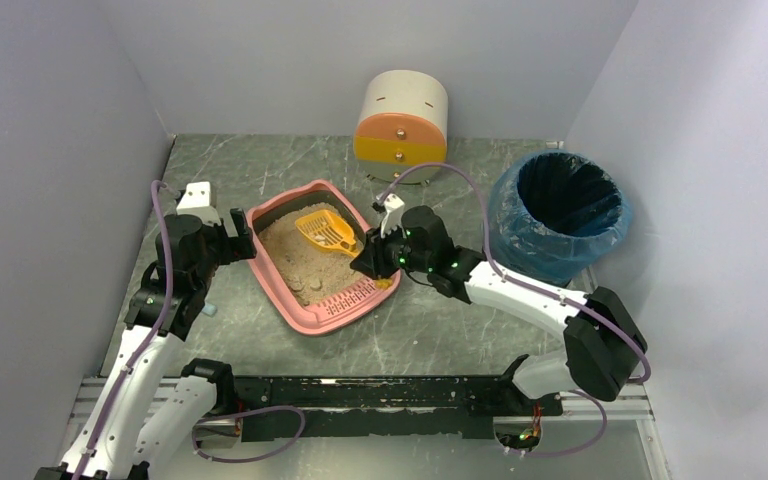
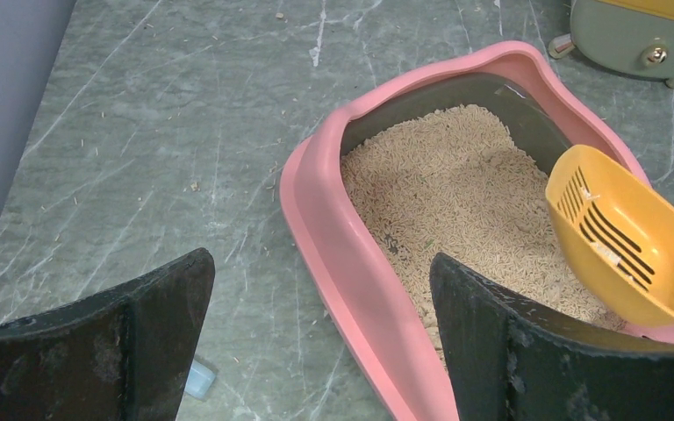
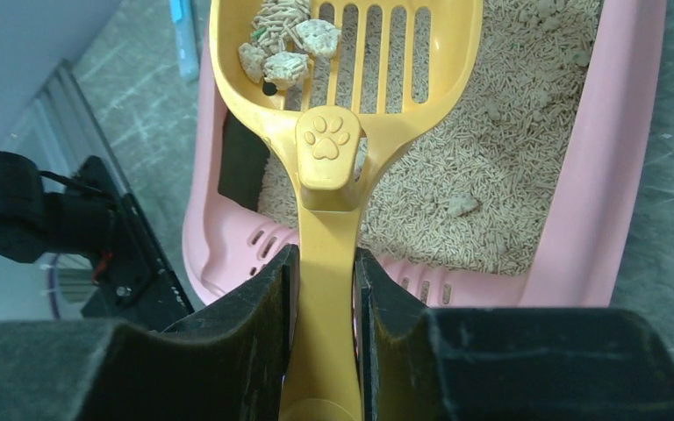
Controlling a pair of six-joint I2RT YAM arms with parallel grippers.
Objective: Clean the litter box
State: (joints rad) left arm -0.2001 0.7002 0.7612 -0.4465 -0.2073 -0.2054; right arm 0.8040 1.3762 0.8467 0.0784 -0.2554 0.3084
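Observation:
The pink litter box (image 1: 345, 305) lies mid-table, filled with beige litter (image 2: 456, 184). My right gripper (image 1: 372, 262) is shut on the handle of a yellow slotted scoop (image 1: 326, 231). In the right wrist view the fingers clamp that handle (image 3: 326, 259), and the scoop's bowl holds a few pale clumps (image 3: 285, 53) above the litter (image 3: 483, 175). My left gripper (image 1: 243, 240) is open at the box's left side. Its fingers hover beside the pink rim (image 2: 333, 254) without touching it, and the scoop (image 2: 632, 246) shows at the right.
A cream-and-orange round drawer unit (image 1: 401, 120) stands at the back. A blue-lined round bin (image 1: 560, 215) stands to the right of the box. A small pale blue piece (image 2: 200, 379) lies on the table by my left finger. Grey walls close in on three sides.

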